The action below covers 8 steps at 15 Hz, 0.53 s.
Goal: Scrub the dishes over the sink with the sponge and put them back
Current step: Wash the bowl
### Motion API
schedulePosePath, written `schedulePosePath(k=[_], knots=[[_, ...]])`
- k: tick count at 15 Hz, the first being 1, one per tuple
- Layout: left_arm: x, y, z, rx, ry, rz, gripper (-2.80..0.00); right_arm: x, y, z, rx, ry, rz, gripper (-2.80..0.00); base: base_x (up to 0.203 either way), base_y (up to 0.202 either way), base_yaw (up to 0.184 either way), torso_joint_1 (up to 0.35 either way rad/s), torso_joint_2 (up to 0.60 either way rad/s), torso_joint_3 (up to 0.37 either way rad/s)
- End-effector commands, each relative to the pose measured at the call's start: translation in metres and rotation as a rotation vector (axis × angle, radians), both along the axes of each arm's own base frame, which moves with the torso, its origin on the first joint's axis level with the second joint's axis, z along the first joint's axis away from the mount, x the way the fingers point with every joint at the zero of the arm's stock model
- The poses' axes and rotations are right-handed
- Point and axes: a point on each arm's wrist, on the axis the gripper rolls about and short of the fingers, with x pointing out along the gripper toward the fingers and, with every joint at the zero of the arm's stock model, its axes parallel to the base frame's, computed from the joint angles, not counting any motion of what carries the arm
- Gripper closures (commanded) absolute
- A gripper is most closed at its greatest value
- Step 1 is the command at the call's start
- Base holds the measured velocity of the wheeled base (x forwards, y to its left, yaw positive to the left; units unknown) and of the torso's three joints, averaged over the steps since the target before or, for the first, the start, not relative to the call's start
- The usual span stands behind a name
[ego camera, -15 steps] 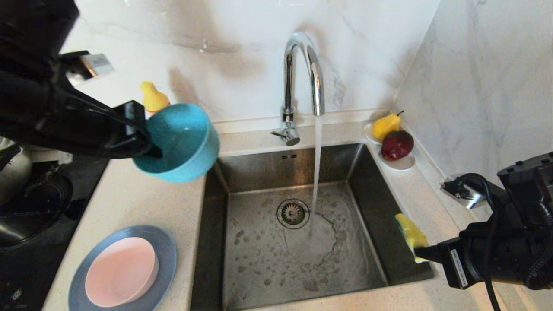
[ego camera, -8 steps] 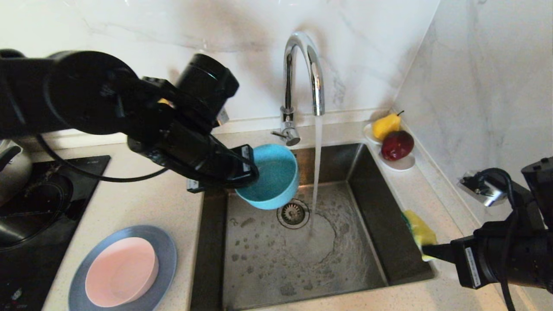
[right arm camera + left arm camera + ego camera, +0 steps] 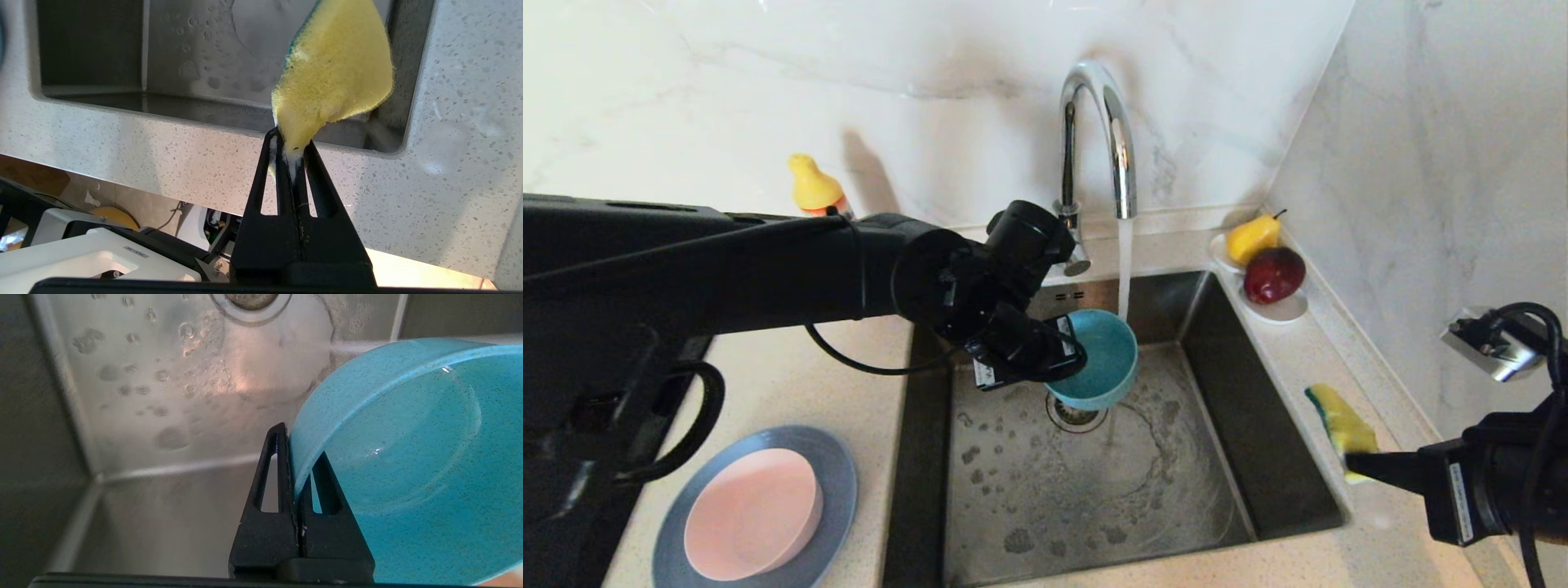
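My left gripper [image 3: 1068, 353] is shut on the rim of the teal bowl [image 3: 1098, 359], one finger inside and one outside [image 3: 297, 457]. The bowl [image 3: 408, 457] hangs tilted over the steel sink [image 3: 1241, 425], above the drain, with the tap's water stream falling at its far edge. My right gripper [image 3: 1352, 464] holds the yellow sponge [image 3: 1339, 420] with its green face over the counter at the sink's right rim; the jaws pinch the sponge's [image 3: 333, 77] narrow end [image 3: 292, 153]. The pink bowl [image 3: 752, 513] sits on the grey-blue plate [image 3: 837, 465] on the counter at front left.
The chrome gooseneck tap [image 3: 1094, 147] runs water into the basin. A white saucer [image 3: 1282, 309] with a pear and an apple stands at the back right corner. An orange bottle with a yellow cap [image 3: 813, 186] stands by the back wall. A dark stovetop lies far left.
My left arm has swung the teal bowl from above the left counter rightwards and down into the sink, to the water stream. My right gripper has risen a little with the sponge.
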Motion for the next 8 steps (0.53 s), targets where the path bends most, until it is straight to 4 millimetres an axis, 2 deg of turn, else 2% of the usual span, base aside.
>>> schedulePosePath(k=[1,5,8], knots=[[0.018,-0.015,-0.023,0.02,0.011,0.023,0.0,-0.004,-0.002,0.002,0.009,-0.012,0.001,0.0,0.0,0.0,0.0,0.0,0.0,0.0],[0.03,-0.033,-0.04,0.007,-0.03,0.037,0.0,-0.008,-0.004,0.003,0.012,-0.023,0.003,0.0,0.0,0.0,0.0,0.0,0.0,0.0],[0.031,-0.037,-0.043,-0.006,-0.041,0.032,0.0,-0.008,-0.004,0.002,0.009,-0.021,0.004,0.0,0.0,0.0,0.0,0.0,0.0,0.0]])
